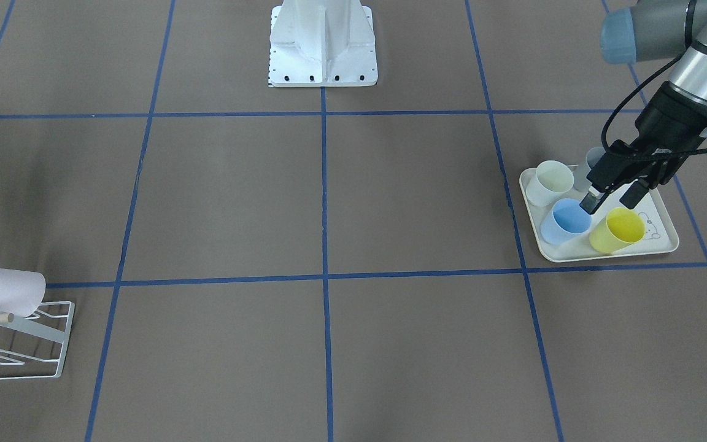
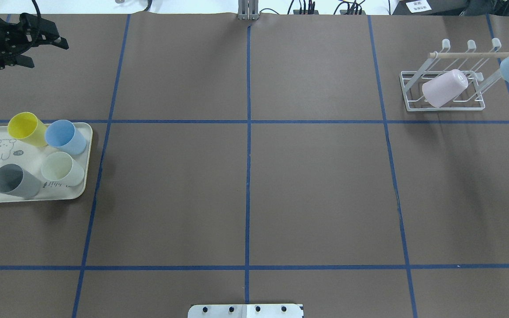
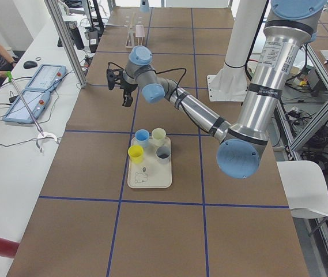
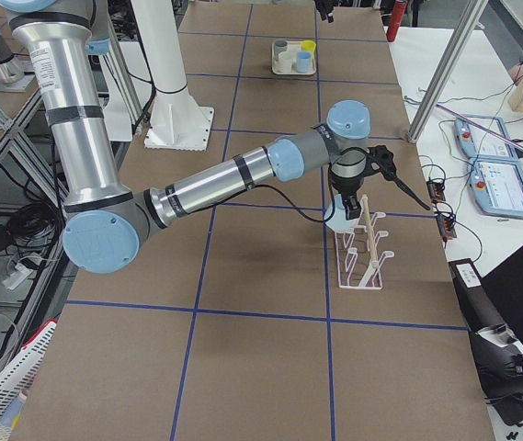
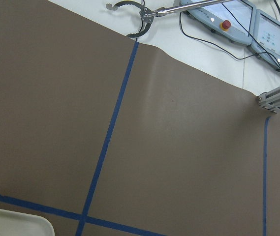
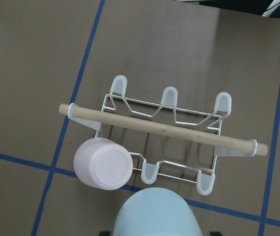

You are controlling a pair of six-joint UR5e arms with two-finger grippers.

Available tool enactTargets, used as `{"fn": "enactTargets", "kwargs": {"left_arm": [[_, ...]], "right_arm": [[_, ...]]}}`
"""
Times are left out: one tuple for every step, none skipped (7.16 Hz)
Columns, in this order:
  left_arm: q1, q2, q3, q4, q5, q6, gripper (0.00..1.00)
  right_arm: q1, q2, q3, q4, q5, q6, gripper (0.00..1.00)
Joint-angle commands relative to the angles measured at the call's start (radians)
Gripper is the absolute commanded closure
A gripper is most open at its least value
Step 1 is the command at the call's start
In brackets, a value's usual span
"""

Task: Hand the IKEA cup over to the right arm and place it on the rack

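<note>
The right gripper (image 4: 348, 195) is closed on the pale blue cup (image 6: 157, 214) and holds it up in the air. So the pass from one arm to the other looks done, and the step now is putting the cup on the rack (image 6: 170, 93). The rack sits on the table below the gripper and a little ahead of it. Its wooden rod (image 6: 162, 125) runs across, further ahead of the gripper. A pink cup (image 6: 103, 163) hangs upside down on one near prong, off to one side of the held cup, close to it but not touching. Two near prongs (image 6: 149, 173) look free, and the held cup is just short of them, about between the two. The fingers are mostly hidden by the cup, so it is hard to tell how the cup is turned. Next, I think the gripper needs to go forward a bit and down, with the cup's open end facing a free prong. It should keep away from the pink cup and the rod, and only then let go. The left gripper (image 1: 614, 199) is far off from all this, open with nothing in it, up above the table near the tray (image 1: 666, 247) of other cups
</note>
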Motion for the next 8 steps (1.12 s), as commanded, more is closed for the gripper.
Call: {"fn": "enactTargets", "kwargs": {"left_arm": [[0.000, 0.009, -0.006, 0.000, -0.001, 0.003, 0.00], [0.000, 0.011, -0.006, 0.000, -0.001, 0.002, 0.00], [0.001, 0.011, -0.007, 0.000, -0.001, 0.002, 0.00], [0.001, 0.011, -0.007, 0.000, -0.001, 0.002, 0.00], [0.001, 0.011, -0.006, 0.000, -0.001, 0.002, 0.00], [0.003, 0.011, -0.006, 0.000, -0.001, 0.002, 0.00], [0.003, 0.011, -0.006, 0.000, -0.001, 0.002, 0.00], [0.003, 0.009, -0.007, 0.000, -0.001, 0.002, 0.00]], "right_arm": [[-0.014, 0.086, -0.110, -0.040, -0.005, -0.014, 0.73], [-0.036, 0.090, -0.133, -0.039, -0.008, -0.014, 0.73], [-0.050, 0.091, -0.153, -0.033, -0.005, -0.014, 0.73], [-0.059, 0.091, -0.162, -0.033, -0.005, -0.014, 0.73], [-0.064, 0.097, -0.170, -0.033, -0.007, -0.014, 0.73], [-0.065, 0.121, -0.200, -0.033, -0.007, -0.014, 0.74], [-0.067, 0.158, -0.249, -0.031, -0.005, -0.014, 0.74], [-0.071, 0.175, -0.277, -0.030, -0.007, -0.014, 0.74]]}}
